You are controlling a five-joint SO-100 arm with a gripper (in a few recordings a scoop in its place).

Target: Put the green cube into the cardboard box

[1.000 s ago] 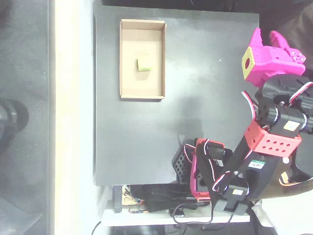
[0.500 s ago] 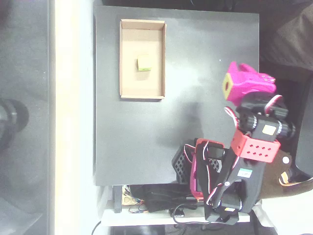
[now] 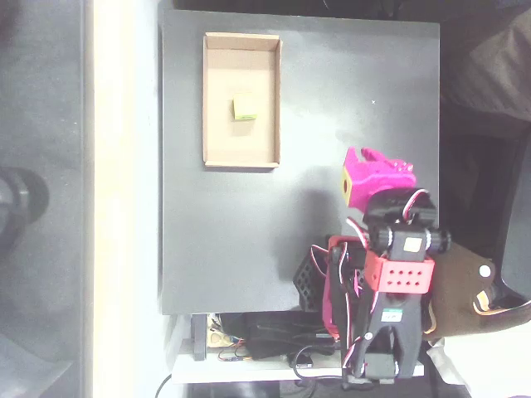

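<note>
The pink hand (image 3: 365, 166) is folded in close to the arm (image 3: 398, 282) and holds nothing. From this overhead view I cannot tell if its fingers are open or closed. It hangs over the dark counter (image 3: 249, 249), near the arm's base (image 3: 332, 290). The box (image 3: 241, 157) lies well away from the hand, up and to the left in the picture, flat on the counter with its open side up. The cube (image 3: 244, 109) sits inside the box, near the middle of its floor, not touching any wall. So I think the job is done. The hand is tucked in and far from the box, so it cannot bump the cube or push the box.
</note>
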